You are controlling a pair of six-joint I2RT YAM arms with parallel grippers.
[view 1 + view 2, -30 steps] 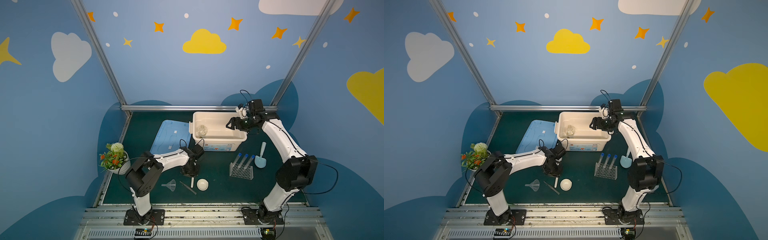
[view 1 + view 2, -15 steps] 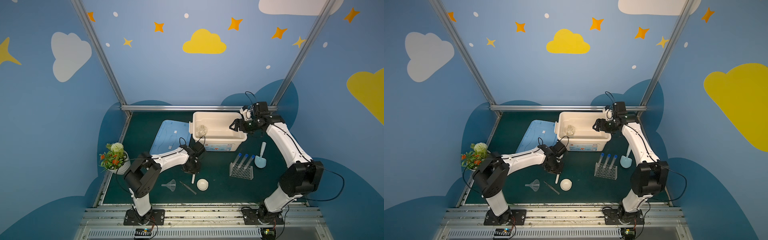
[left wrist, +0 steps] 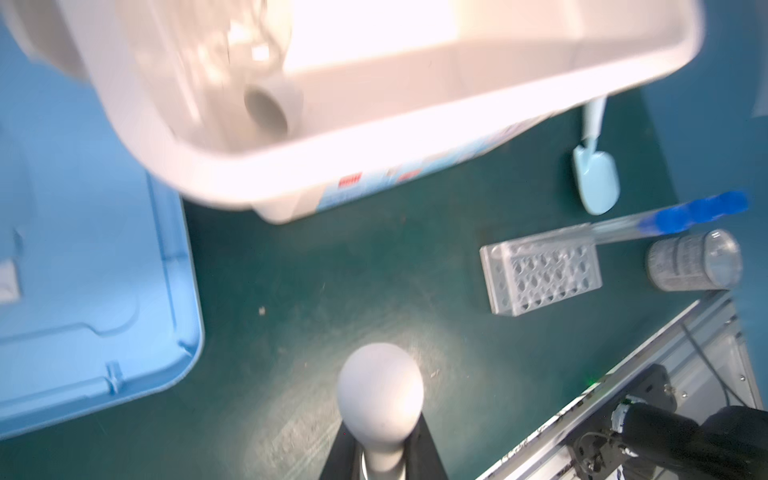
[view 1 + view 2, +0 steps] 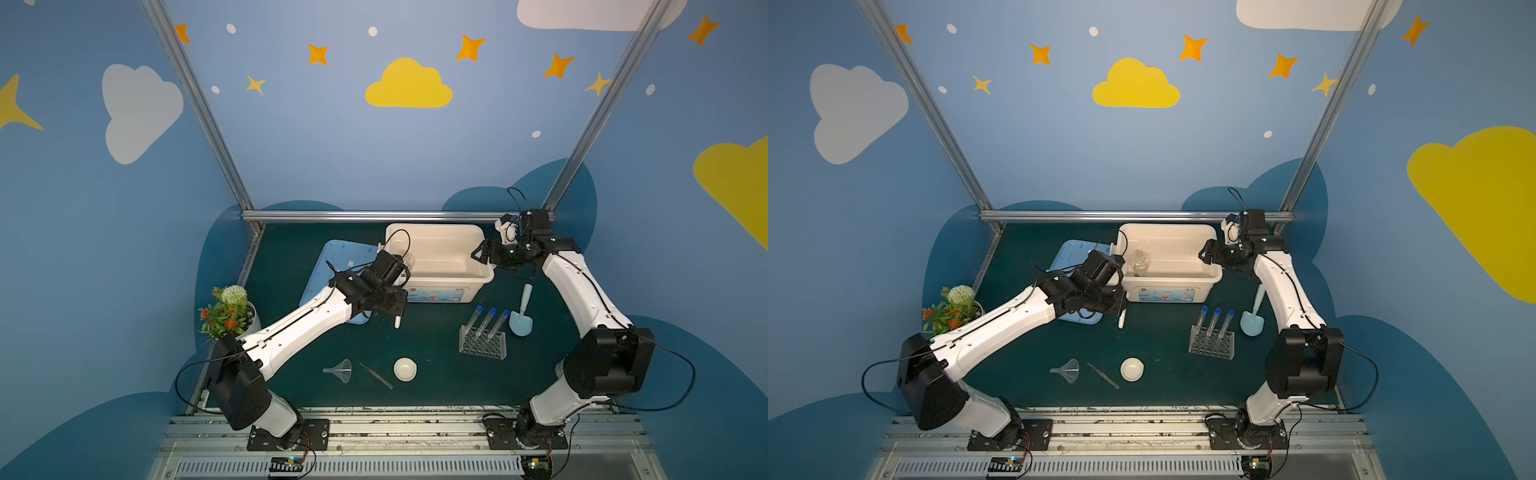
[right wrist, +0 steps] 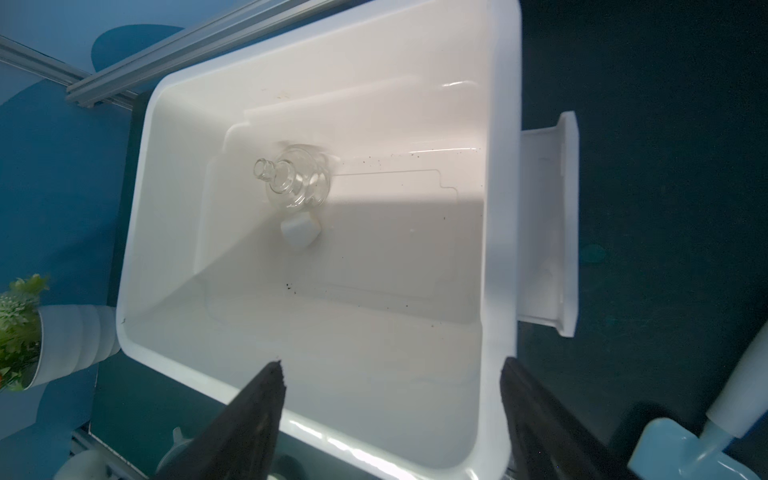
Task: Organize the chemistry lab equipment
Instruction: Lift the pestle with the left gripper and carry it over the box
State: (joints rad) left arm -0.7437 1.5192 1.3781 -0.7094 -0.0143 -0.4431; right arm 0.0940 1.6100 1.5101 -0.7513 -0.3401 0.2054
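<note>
My left gripper [image 4: 395, 308] is shut on the white pestle [image 4: 397, 322], which hangs head-up above the mat just in front of the white bin [image 4: 440, 293]; its slim shaft [image 3: 380, 397] pokes out past the fingers. Over the bin's right end my right gripper [image 5: 392, 374] stands open and empty. The glass flask [image 5: 297, 178] and a small white cup [image 5: 300, 228] lie inside the bin. Three blue-capped test tubes [image 4: 490, 322] stand in the clear rack [image 4: 483, 345]. Near the front lie the funnel [image 4: 341, 370], tweezers [image 4: 376, 375] and bowl [image 4: 405, 369].
A blue lid [image 4: 332, 266] lies left of the bin, under my left arm. The potted plant [image 4: 226, 311] stands at the left edge. A light blue scoop [image 4: 521, 322] lies right of the rack, and a round tin [image 3: 694, 259] beyond the rack.
My left gripper has lifted the pestle off the mat and carried it back toward the bin. The right gripper has drifted rightward to the bin's right end, still open.
</note>
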